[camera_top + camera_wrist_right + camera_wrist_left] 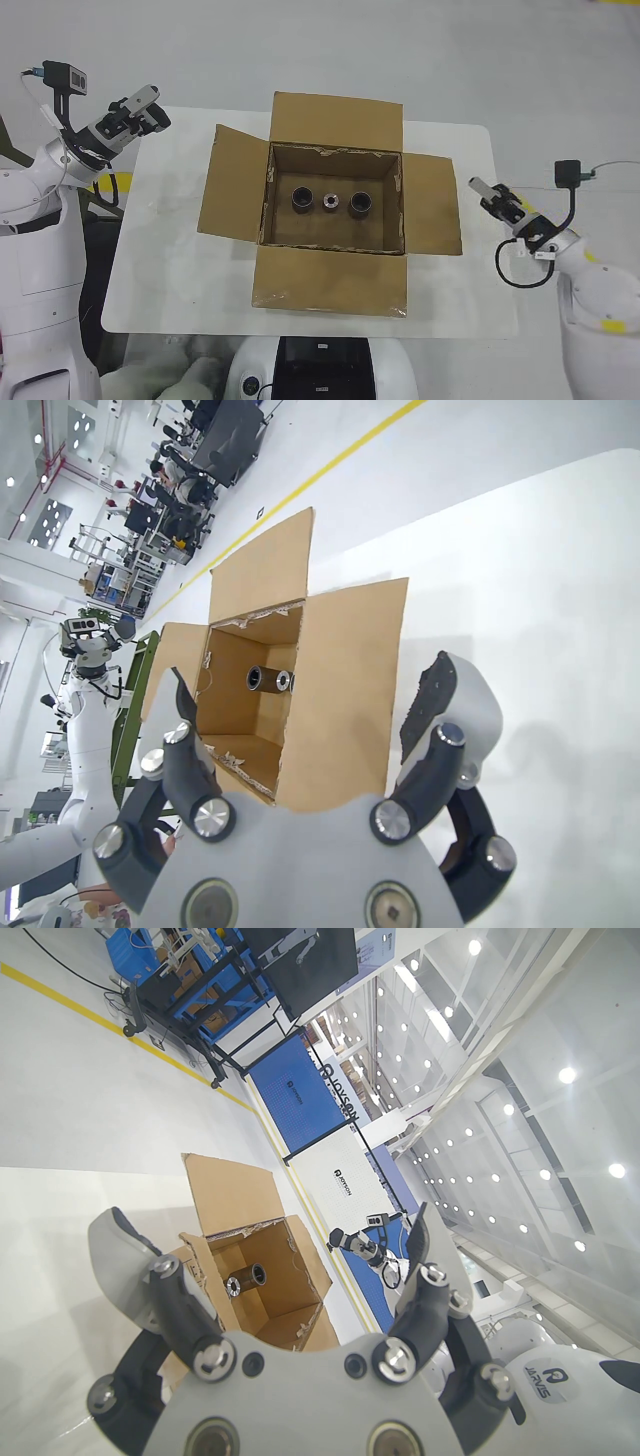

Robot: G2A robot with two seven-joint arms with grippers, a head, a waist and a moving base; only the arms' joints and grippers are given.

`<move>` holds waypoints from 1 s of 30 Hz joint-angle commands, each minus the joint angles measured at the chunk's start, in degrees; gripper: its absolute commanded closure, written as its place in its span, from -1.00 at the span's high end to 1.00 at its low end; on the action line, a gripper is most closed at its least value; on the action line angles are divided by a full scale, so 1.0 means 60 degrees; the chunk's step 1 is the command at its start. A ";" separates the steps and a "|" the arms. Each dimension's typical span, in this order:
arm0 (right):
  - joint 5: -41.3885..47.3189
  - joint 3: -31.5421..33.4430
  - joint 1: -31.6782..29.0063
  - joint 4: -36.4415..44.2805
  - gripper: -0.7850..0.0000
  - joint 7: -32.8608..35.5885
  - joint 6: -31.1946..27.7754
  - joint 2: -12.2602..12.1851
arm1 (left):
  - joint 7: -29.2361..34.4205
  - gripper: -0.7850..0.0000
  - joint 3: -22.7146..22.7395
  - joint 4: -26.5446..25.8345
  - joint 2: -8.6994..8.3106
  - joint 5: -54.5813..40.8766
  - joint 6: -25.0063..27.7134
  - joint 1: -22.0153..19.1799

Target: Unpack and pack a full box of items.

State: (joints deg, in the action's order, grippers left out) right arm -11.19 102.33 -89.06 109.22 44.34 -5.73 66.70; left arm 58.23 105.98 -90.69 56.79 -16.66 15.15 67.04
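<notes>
An open cardboard box stands mid-table with all four flaps folded out. On its floor three metal cylinders stand in a row: a dark one, a smaller silvery one and another dark one. My left gripper hovers off the table's far left corner, open and empty; its wrist view shows the box and a cylinder between its fingers. My right gripper is beside the box's right flap, open and empty, with the box and cylinders ahead of it.
The white table has bare surface to the left and right of the box. The box flaps spread wide on every side. Factory floor with a yellow line lies beyond the table.
</notes>
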 commanded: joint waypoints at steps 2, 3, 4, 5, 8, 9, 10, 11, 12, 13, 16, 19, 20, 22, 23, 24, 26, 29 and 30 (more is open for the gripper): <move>0.0110 -0.0058 -0.0003 -0.0388 1.00 -0.0002 -0.0024 -0.0016 | 0.0000 1.00 0.0000 0.0000 0.0000 0.0000 0.0000 0.0000; 0.0167 -0.0076 0.0009 -0.0509 1.00 -0.0012 -0.0032 -0.0021 | 0.0000 1.00 0.0000 0.0000 0.0000 0.0000 0.0000 0.0000; 0.0169 -0.0085 0.0011 -0.0652 1.00 -0.0027 -0.0027 -0.0028 | 0.0000 1.00 0.0000 0.0000 0.0000 0.0000 0.0000 0.0000; 0.0214 -0.0106 0.0021 -0.0760 1.00 -0.0029 -0.0035 -0.0032 | 0.0000 1.00 0.0000 0.0000 0.0000 0.0000 0.0000 0.0000; 0.0413 -0.0192 0.0030 -0.1076 1.00 0.0031 -0.0082 -0.0046 | 0.0000 1.00 0.0000 0.0000 0.0000 0.0000 0.0000 0.0000; 0.0478 -0.0248 0.0017 -0.1173 1.00 0.0089 -0.0087 -0.0049 | 0.0000 1.00 0.0000 0.0000 0.0000 0.0000 0.0000 0.0000; 0.0482 -0.0292 0.0017 -0.1230 1.00 0.0123 -0.0078 -0.0055 | 0.0000 1.00 0.0000 0.0000 0.0000 0.0000 0.0000 0.0000; 0.0459 -0.0355 0.0012 -0.1241 1.00 0.0154 -0.0107 -0.0061 | 0.0000 1.00 0.0000 0.0000 0.0000 0.0000 0.0000 0.0000; 0.0474 -0.0424 -0.0001 -0.1254 1.00 0.0198 -0.0136 -0.0065 | 0.0000 1.00 0.0000 0.0000 0.0000 0.0000 0.0000 0.0000; 0.0481 -0.0482 -0.0005 -0.1277 1.00 0.0238 -0.0151 -0.0070 | 0.0000 1.00 0.0000 0.0000 0.0000 0.0000 0.0000 0.0000; 0.0543 -0.0668 0.0024 -0.1307 1.00 0.0370 -0.0230 -0.0085 | 0.0000 1.00 0.0000 0.0000 0.0000 0.0000 0.0000 0.0000; 0.0807 -0.0860 0.0054 -0.1346 1.00 0.0474 -0.0227 -0.0087 | 0.0000 1.00 0.0000 0.0000 0.0000 0.0000 0.0000 0.0000; 0.0869 -0.0935 0.0063 -0.1306 1.00 0.0495 -0.0228 -0.0087 | 0.0000 1.00 0.0000 0.0000 0.0000 0.0000 0.0000 0.0000; 0.1074 -0.1047 0.0053 -0.1237 1.00 0.0508 -0.0219 -0.0085 | 0.0000 1.00 0.0000 0.0000 0.0000 0.0000 0.0000 0.0000; 0.1169 -0.1088 0.0044 -0.1192 1.00 0.0518 -0.0229 -0.0086 | 0.0000 1.00 0.0000 0.0000 0.0000 0.0000 0.0000 0.0000; 0.1244 -0.1109 0.0035 -0.1158 1.00 0.0528 -0.0237 -0.0090 | 0.0000 1.00 0.0000 0.0000 0.0000 0.0000 0.0000 0.0000; 0.1410 -0.1113 0.0028 -0.1090 1.00 0.0516 -0.0254 -0.0098 | 0.0000 1.00 0.0000 0.0000 0.0000 0.0000 0.0000 0.0000; 0.1728 -0.1046 -0.0013 -0.0961 1.00 0.0485 -0.0297 -0.0113 | 0.0000 1.00 0.0000 0.0000 0.0000 0.0000 0.0000 0.0000; 0.1820 -0.1000 -0.0031 -0.0897 1.00 0.0484 -0.0312 -0.0121 | 0.0000 1.00 0.0000 0.0000 0.0000 0.0000 0.0000 0.0000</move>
State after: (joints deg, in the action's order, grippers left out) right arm -0.93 96.05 -89.16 103.45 47.28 -7.51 66.02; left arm 58.23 105.98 -90.69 56.79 -16.66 15.15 67.04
